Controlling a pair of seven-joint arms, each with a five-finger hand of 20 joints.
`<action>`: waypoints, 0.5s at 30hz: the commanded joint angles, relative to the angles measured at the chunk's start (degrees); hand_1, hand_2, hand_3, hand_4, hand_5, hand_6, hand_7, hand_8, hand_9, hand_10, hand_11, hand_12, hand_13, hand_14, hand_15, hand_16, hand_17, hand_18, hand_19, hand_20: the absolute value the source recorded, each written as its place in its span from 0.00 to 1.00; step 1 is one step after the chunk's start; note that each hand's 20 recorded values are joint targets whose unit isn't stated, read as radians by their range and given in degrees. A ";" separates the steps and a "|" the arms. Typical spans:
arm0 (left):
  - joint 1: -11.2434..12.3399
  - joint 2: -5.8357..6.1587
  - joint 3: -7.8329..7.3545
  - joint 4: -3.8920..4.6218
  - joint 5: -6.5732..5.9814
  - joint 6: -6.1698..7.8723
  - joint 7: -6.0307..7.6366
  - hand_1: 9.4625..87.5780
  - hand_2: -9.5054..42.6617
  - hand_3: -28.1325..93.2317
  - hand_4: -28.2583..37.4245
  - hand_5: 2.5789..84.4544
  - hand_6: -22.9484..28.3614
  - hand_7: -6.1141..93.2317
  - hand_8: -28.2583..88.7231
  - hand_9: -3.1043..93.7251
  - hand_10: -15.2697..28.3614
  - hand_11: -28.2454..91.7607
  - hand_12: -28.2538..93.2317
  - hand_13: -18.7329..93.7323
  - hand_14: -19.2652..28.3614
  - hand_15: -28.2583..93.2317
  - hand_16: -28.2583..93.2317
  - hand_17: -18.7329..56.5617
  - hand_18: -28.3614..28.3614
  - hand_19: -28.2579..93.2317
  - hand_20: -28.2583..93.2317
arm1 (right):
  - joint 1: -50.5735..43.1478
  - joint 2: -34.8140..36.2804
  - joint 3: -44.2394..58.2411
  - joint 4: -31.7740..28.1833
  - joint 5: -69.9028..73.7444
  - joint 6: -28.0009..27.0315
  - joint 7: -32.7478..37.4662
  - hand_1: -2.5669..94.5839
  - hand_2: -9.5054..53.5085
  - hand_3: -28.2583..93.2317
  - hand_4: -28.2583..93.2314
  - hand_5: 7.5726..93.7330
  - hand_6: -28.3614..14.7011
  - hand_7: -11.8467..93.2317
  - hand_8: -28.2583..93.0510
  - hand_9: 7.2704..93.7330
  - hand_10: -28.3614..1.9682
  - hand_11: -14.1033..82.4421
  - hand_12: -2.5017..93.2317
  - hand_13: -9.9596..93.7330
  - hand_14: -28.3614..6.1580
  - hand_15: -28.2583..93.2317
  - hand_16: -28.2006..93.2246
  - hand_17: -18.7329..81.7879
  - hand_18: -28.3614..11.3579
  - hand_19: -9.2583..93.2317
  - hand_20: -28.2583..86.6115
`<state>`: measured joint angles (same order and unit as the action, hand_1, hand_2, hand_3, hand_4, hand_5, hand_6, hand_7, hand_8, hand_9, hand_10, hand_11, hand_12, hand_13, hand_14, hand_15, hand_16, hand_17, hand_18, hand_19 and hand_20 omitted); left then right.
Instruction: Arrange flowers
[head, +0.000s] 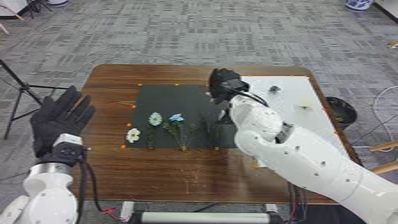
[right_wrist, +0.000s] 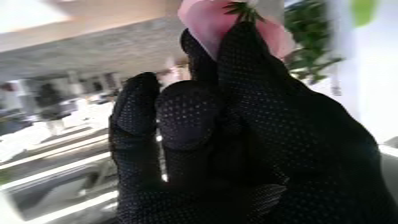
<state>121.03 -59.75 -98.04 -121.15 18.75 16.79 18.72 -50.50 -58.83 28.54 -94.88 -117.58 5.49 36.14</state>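
I'm pinching a pink flower (right_wrist: 202, 22) with my right hand (head: 226, 82) at the black mat's (head: 160, 100) far right, and holding my left hand (head: 60, 117) open at left.

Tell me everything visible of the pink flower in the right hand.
The pink flower has broad, smooth petals with spiky green sepals at the base, facing the right wrist camera. It looks artificial, perhaps fabric. The right hand pinches it at the fingertips, petals spreading either side of one black fingertip. The picture's edge cuts off some petals. I can't tell whether the leafy greenery beside it is attached.
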 joint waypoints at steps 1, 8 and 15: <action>-0.84 0.39 0.63 0.10 0.39 -0.99 -0.39 0.20 0.53 0.83 0.00 0.51 0.64 0.17 0.17 0.34 0.67 0.42 0.30 0.39 0.72 0.46 0.19 0.16 0.78 0.55 0.32 | 0.70 -5.91 -3.86 1.30 -2.08 -1.98 -0.80 0.68 0.00 0.81 0.02 0.72 0.63 0.45 0.27 0.82 0.65 0.38 0.57 0.78 0.64 0.78 0.60 0.55 0.17 0.87 0.60; -1.03 0.88 0.29 0.28 0.55 -1.24 -0.56 0.20 0.52 0.83 0.00 0.51 0.64 0.17 0.17 0.34 0.68 0.42 0.30 0.39 0.72 0.46 0.19 0.16 0.78 0.55 0.32 | -0.77 -6.18 -4.73 0.66 -2.13 -2.02 1.79 0.67 0.00 0.81 0.02 0.73 0.63 0.45 0.27 0.82 0.65 0.38 0.57 0.78 0.63 0.78 0.60 0.55 0.17 0.87 0.60; -1.95 1.23 1.20 0.94 0.43 -1.45 -0.64 0.20 0.52 0.83 0.00 0.52 0.64 0.17 0.17 0.35 0.68 0.41 0.30 0.39 0.72 0.46 0.19 0.16 0.78 0.55 0.32 | -1.53 -6.83 -4.49 0.83 -2.31 -3.65 1.76 0.67 0.00 0.81 0.02 0.72 0.63 0.44 0.27 0.82 0.64 0.38 0.57 0.78 0.63 0.78 0.60 0.55 0.17 0.87 0.60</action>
<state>119.82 -59.06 -97.59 -120.83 19.00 16.15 18.37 -51.31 -64.95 23.70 -94.14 -119.58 3.18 37.21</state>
